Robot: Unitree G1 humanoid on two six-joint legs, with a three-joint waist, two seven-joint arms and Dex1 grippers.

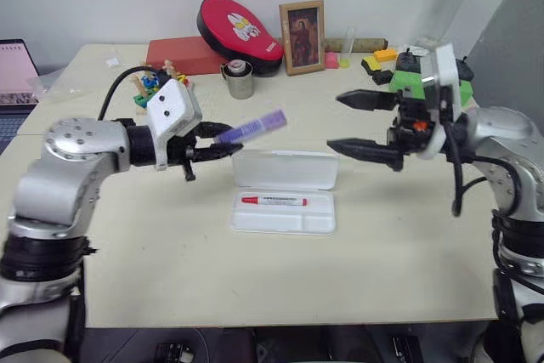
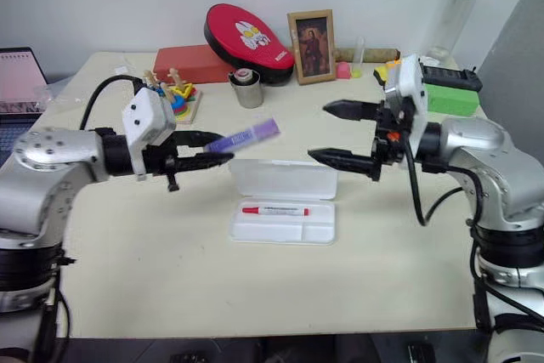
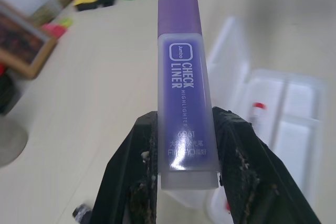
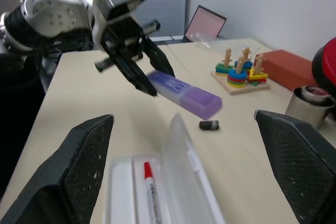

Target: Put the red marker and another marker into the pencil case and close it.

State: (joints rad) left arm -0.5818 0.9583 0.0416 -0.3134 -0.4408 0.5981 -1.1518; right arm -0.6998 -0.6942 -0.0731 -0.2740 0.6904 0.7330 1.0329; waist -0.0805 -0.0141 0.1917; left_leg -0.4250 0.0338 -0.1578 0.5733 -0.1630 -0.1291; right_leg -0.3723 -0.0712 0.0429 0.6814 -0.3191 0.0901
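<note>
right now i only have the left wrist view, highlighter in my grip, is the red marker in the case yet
Observer: Yes, the red marker lies in the tray of the open case.
Operator: where's the right gripper
Observer: The right gripper hangs open above the table, to the right of the case.
Operator: is the highlighter over the case
Observer: Not quite. The left gripper holds the highlighter in the air just left of the lid.
</note>
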